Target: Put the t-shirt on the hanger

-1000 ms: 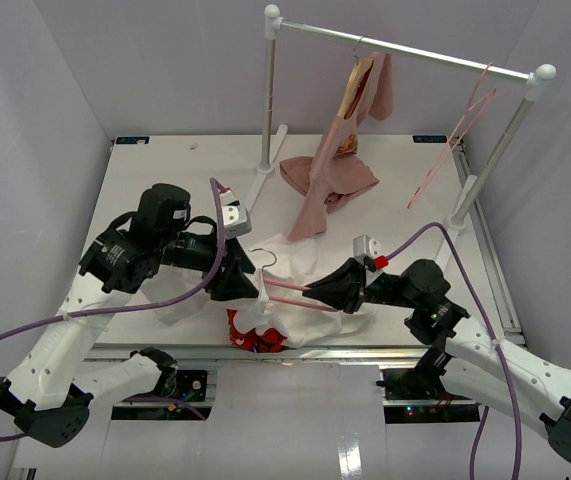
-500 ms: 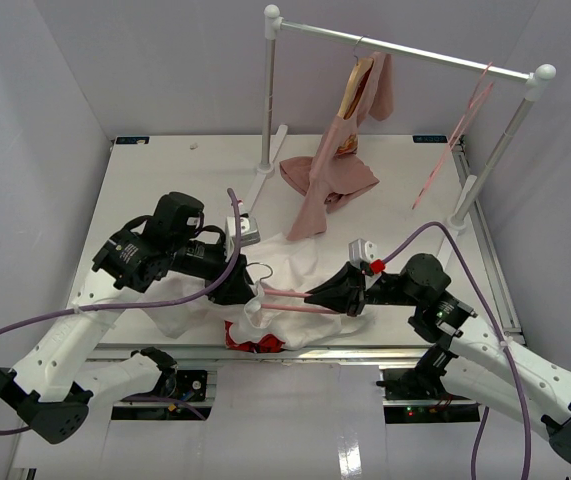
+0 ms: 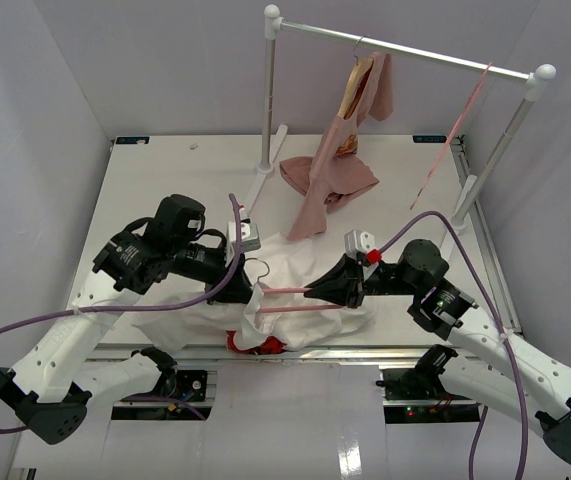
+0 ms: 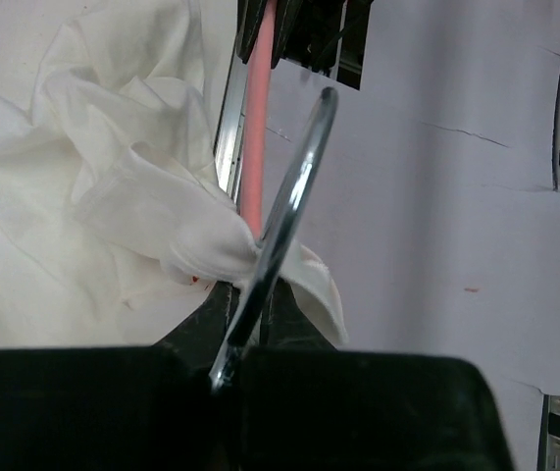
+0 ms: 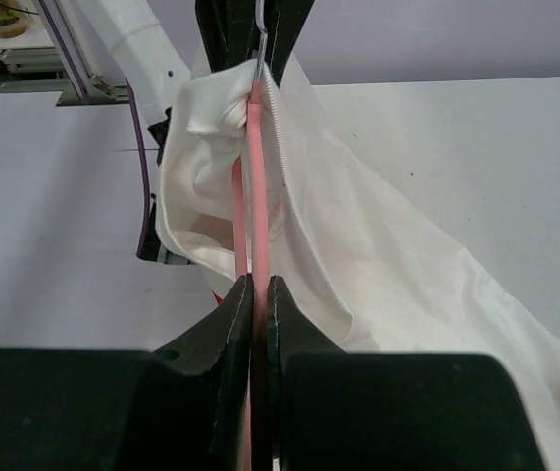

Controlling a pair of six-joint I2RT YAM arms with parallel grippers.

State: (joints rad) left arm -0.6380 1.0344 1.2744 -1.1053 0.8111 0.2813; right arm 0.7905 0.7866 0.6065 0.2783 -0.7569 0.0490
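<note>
The white t-shirt (image 3: 290,262) lies bunched at the table's near edge, its red print (image 3: 250,343) showing underneath. The thin pink hanger (image 3: 287,291) lies across it, partly inside the cloth. My right gripper (image 3: 315,292) is shut on a pink arm of the hanger (image 5: 257,177), with the t-shirt (image 5: 387,265) draped to the left of it. My left gripper (image 3: 249,292) faces it from the left. In the left wrist view the left gripper (image 4: 250,294) has its jaws shut on the hanger's metal hook (image 4: 294,201), and a fold of the t-shirt (image 4: 93,196) lies over the fingertips.
A clothes rack (image 3: 405,50) stands at the back of the table. From it hangs a dusty-pink garment (image 3: 333,175) that trails onto the table. A second pink hanger (image 3: 455,130) hangs at the rail's right end. The table's near edge (image 3: 405,350) runs just below the shirt.
My left gripper closed at the hanger's neck. The shirt's left side spread out towards the table's near left. The right gripper kept its grip and shifted slightly.
</note>
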